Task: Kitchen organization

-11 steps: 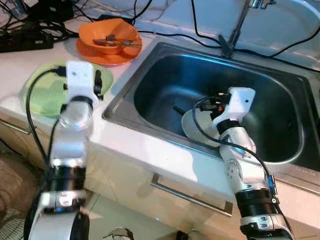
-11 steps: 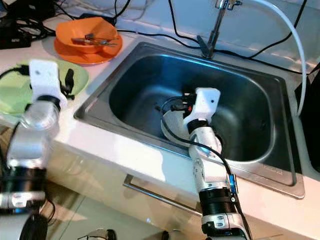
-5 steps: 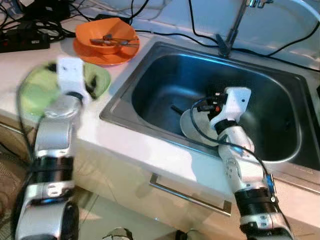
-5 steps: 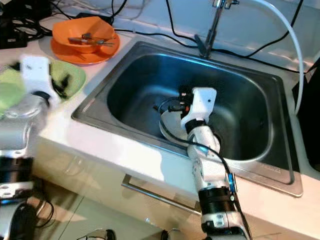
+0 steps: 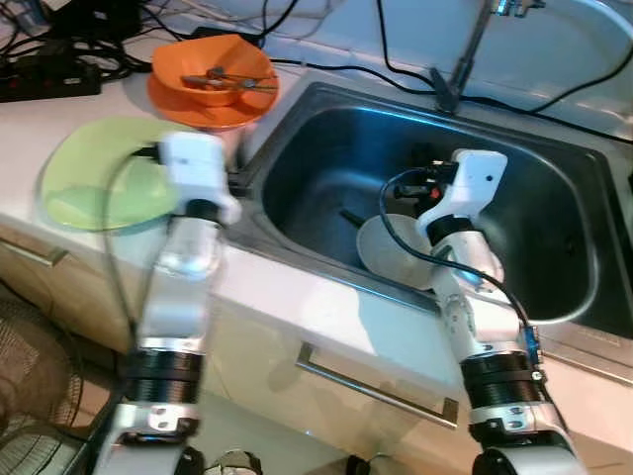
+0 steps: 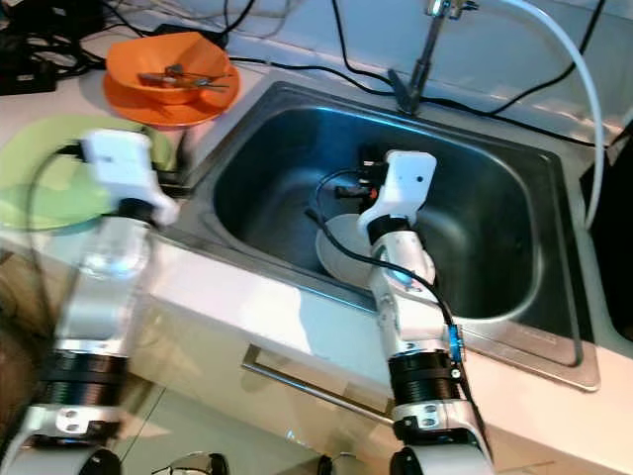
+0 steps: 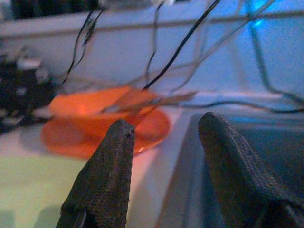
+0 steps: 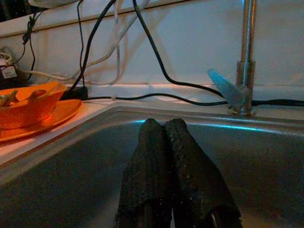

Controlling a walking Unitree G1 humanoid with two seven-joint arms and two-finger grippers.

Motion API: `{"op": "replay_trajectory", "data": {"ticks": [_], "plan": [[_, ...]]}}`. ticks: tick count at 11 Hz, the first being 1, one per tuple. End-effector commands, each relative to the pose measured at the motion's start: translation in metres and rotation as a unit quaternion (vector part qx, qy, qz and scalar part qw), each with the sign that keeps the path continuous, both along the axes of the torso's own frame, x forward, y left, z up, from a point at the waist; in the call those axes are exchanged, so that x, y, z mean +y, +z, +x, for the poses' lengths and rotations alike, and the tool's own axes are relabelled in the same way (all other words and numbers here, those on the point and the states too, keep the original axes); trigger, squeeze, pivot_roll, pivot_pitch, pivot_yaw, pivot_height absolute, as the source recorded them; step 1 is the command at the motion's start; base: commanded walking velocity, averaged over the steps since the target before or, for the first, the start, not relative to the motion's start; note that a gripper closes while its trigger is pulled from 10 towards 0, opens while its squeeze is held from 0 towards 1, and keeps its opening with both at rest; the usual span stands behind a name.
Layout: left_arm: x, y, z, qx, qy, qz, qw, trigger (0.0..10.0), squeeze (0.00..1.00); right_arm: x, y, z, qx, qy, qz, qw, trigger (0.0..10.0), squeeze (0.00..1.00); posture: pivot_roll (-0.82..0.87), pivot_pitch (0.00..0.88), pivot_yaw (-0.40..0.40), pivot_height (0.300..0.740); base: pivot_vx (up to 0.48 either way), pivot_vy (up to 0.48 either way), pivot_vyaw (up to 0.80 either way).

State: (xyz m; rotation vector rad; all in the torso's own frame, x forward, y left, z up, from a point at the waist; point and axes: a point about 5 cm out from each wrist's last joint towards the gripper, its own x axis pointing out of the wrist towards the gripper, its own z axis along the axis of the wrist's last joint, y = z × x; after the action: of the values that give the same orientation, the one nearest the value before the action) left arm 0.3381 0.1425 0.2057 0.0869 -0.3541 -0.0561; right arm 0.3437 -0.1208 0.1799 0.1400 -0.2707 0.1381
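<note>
The right tool (image 8: 164,130) is held over the stainless steel sink (image 5: 554,208), its 2 black fingers pressed together on nothing, well above a round white plate (image 5: 396,252) lying on the sink floor. The left tool (image 7: 164,137) hovers over the white table (image 5: 59,119) at the sink's rim, fingers spread apart; ahead of it sits an orange bowl on an orange plate (image 5: 211,79), with a flat pale green plate (image 5: 94,178) beside it.
</note>
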Motion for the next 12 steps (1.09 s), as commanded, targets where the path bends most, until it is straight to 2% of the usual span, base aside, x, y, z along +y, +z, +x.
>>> {"op": "replay_trajectory", "data": {"ticks": [1, 2, 7, 9, 10, 12], "plan": [[-0.0018, -0.0029, -0.0012, -0.006, 0.001, 0.011, 1.000, 10.0, 0.00, -0.0018, 0.0015, 0.0002, -0.007, -0.005, 0.011, 1.000, 10.0, 0.00, 0.03, 0.093, -0.051, 0.740, 0.000, 0.000, 0.00], [-0.0014, -0.0012, -0.0006, -0.012, 0.002, 0.013, 1.000, 10.0, 0.00, -0.0012, -0.0001, 0.0004, -0.001, -0.004, 0.015, 1.000, 10.0, 0.00, 0.03, 0.094, -0.049, 0.740, 0.000, 0.480, -0.77], [-0.0008, 0.0010, 0.0009, -0.022, 0.007, 0.013, 1.000, 10.0, 0.00, -0.0014, -0.0005, 0.0019, 0.000, -0.011, 0.023, 1.000, 10.0, 0.00, 0.03, 0.090, -0.048, 0.740, 0.000, 0.480, 0.00], [-0.0024, 0.0021, 0.0014, -0.023, 0.004, 0.016, 1.000, 10.0, 0.00, -0.0003, -0.0021, 0.0032, 0.009, -0.004, 0.026, 1.000, 10.0, 0.00, 0.03, 0.088, -0.048, 0.740, 0.000, 0.480, -0.75], [-0.0062, 0.0000, 0.0020, -0.019, -0.008, 0.031, 0.999, 10.0, 0.00, 0.0009, -0.0025, 0.0031, 0.006, -0.006, 0.022, 1.000, 10.0, 0.00, 0.04, 0.082, -0.047, 0.740, 0.000, 0.000, 0.00], [-0.0093, -0.0015, 0.0016, -0.015, -0.015, 0.036, 0.999, 10.0, 0.00, 0.0023, -0.0030, 0.0036, 0.006, -0.006, 0.021, 1.000, 10.0, 0.00, 0.04, 0.073, -0.043, 0.740, 0.000, 0.000, 0.00]]}}
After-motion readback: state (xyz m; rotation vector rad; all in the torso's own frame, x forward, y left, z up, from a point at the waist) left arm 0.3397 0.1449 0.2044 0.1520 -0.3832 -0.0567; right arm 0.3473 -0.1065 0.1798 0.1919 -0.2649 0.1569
